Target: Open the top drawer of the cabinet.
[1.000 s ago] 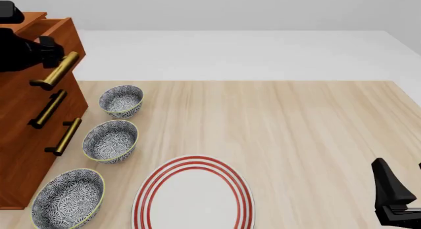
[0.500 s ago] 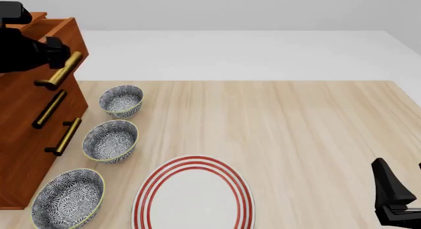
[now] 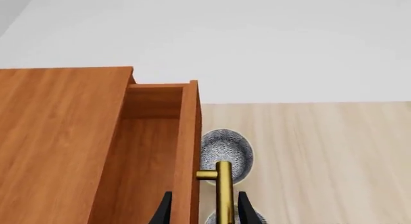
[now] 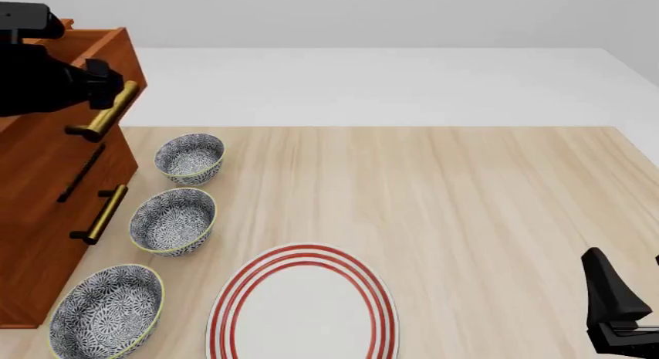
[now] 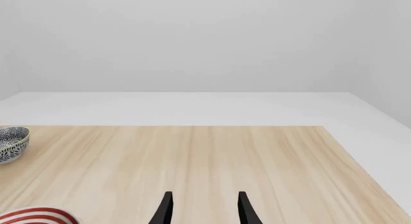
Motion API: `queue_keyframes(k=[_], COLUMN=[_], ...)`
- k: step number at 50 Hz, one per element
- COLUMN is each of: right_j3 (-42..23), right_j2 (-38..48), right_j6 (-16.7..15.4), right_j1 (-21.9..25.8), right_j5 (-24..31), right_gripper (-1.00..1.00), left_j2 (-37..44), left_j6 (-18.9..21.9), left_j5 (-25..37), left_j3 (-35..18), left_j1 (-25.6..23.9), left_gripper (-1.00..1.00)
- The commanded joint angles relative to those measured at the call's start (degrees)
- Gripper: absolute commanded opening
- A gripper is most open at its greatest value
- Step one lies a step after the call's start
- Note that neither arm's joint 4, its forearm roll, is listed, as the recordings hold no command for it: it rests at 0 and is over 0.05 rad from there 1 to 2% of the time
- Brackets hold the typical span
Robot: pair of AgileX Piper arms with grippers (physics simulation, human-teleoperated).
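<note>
Two arms on the table, only your left one is working. Left gripper has its fingers either side of the top drawer's front panel and brass handle; they look closed on the handle, though the contact itself sits at the edge of the wrist view, so treat that as probable. In the front view the same gripper is at the handle, high on the cabinet at the table's left edge.

Top drawer is already partly out: the left wrist view shows its open interior between the cabinet top and the drawer front. My read is you're mid-pull, not at full travel.

Next move: pull straight along the drawer's slide axis, away from the cabinet face. Keep the wrist level so the bar doesn't slip out of the fingers. Watch the far patterned bowl, which sits on the table below and just beyond the handle.

Right gripper is parked at the near right corner with its fingers apart, holding nothing.
</note>
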Motion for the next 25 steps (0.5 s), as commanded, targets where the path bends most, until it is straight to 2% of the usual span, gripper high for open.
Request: queue_keyframes(k=[1,25], right_j3=[0.0,0.0], right_j2=[0.01,0.0], right_j6=[0.0,0.0], right_j1=[0.0,0.0], right_j5=[0.01,0.0], right_gripper=[1.0,1.0], left_j2=[2.61,3.14], left_j6=[-0.49,-1.74], left_j5=[0.06,-0.71], left_j3=[3.08,3.39], left_j1=[-1.16,-2.52], left_gripper=[1.0,1.0])
